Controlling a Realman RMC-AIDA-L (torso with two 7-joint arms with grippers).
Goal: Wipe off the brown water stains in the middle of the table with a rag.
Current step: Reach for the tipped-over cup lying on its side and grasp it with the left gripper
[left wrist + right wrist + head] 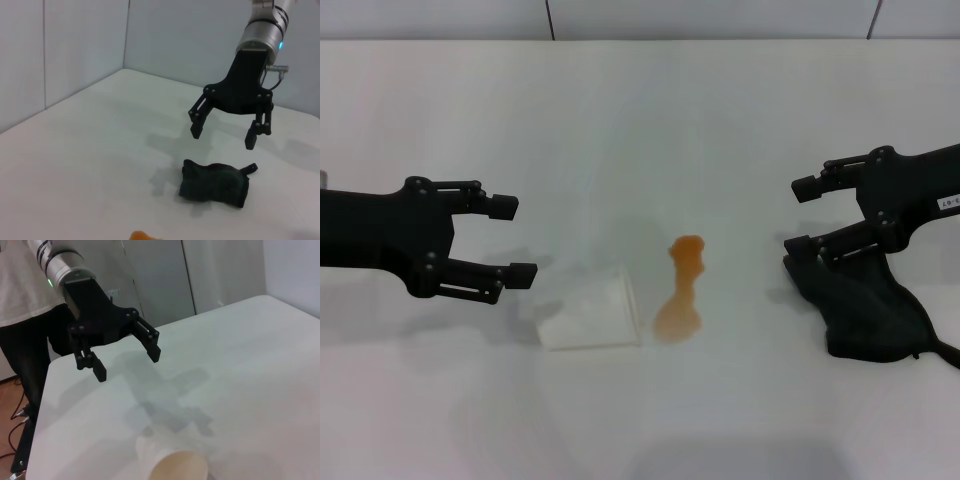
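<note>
Left gripper [514, 238] hovers spread and empty, a tipped paper cup [592, 312] just right of it. Right of the cup, the brown water stains [681, 288] lie unwiped on the table [620, 120]. Right gripper [798, 215], spread, hangs above the rag [860, 310], not yet gripped. 0 steps done.

In the head view both arms are cut by the picture's side edges. The right gripper [802, 215] covers the far part of the rag [865, 310]. In the left wrist view only the tip of the stain [141, 235] shows at the lower edge. In the right wrist view the cup [172, 462] is cut at the lower edge, and a person [22, 315] behind the table [250, 370] is cut at the top and side; the face is not shown.
</note>
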